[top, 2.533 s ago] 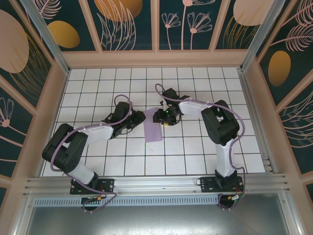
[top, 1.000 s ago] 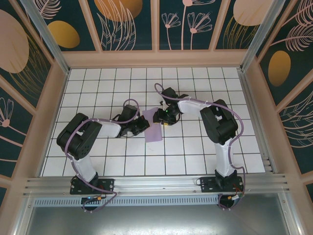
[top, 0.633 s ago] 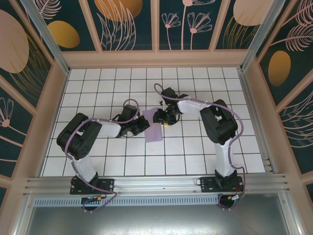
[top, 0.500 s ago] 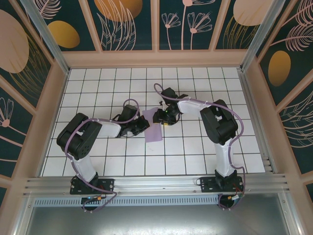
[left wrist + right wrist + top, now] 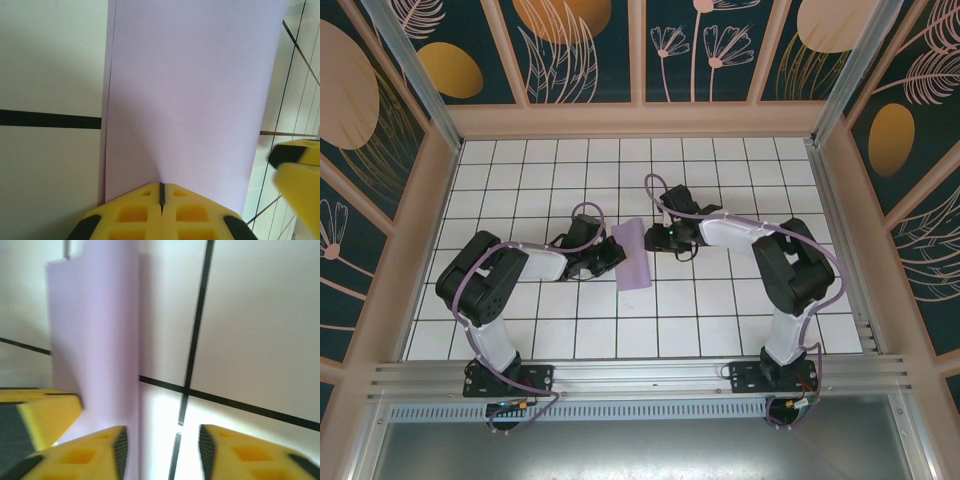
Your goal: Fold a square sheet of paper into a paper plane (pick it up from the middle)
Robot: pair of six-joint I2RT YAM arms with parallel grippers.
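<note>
You have the paper [image 5: 636,268] at the middle of the counter [image 5: 520,170], a narrow lavender strip running near to far; two layers show along its long edge, so it is folded over on itself. Your left fingers [image 5: 613,256] come in from the left and meet the strip about halfway along. In the left wrist view those fingers [image 5: 145,205] are closed tight, tip against tip, on the face of the paper [image 5: 190,100], between its long edges. Your right fingers [image 5: 658,238] sit just right of the strip's far half. In the right wrist view they [image 5: 95,450] stand partly apart with nothing between them but the paper's right edge, bare counter and a black grid line; one tip is beside the paper [image 5: 95,330], and whether it touches you cannot tell.
</note>
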